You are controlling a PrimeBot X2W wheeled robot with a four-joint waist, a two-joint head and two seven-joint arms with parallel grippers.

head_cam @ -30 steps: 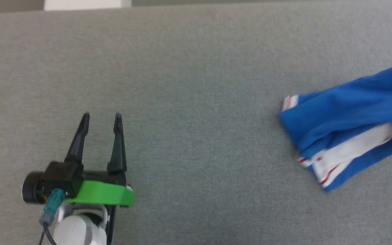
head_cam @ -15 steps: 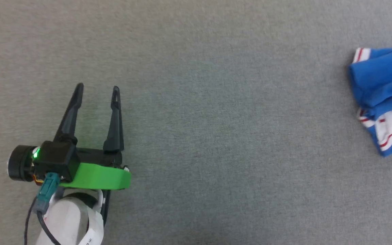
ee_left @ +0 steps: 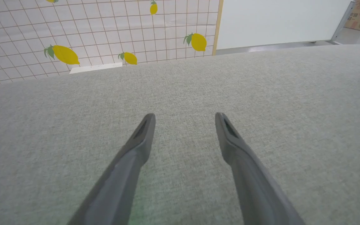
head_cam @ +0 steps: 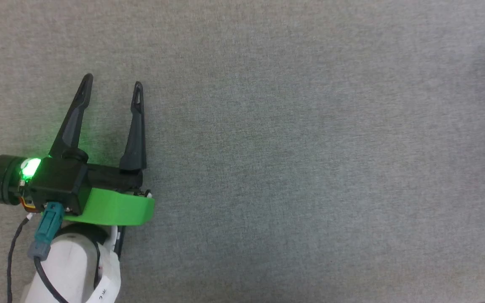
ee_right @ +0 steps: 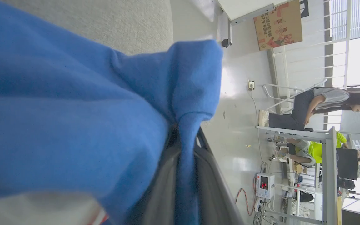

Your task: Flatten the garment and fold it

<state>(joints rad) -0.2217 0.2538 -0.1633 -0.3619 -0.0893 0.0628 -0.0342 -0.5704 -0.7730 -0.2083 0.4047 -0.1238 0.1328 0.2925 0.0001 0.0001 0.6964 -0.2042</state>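
Shirt [ee_right: 58, 109]: blue cloth bunched up, some white with red stripe low in right wrist view. One fold pinched in right claw [ee_right: 183, 134], fingers pressed together on it. Shirt is by edge of gray surface [ee_right: 120, 22]; touching it or lifted, cannot tell. Left claw [head_cam: 112, 82]: fingers spread wide apart, low over gray surface, pointing toward its far edge.

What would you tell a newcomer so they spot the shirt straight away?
Start at the wide grey padded surface. Against it, in the right wrist view, the right gripper pinches a bunched shirt. It alone is bright blue, with a white, red-striped bit at the bottom.
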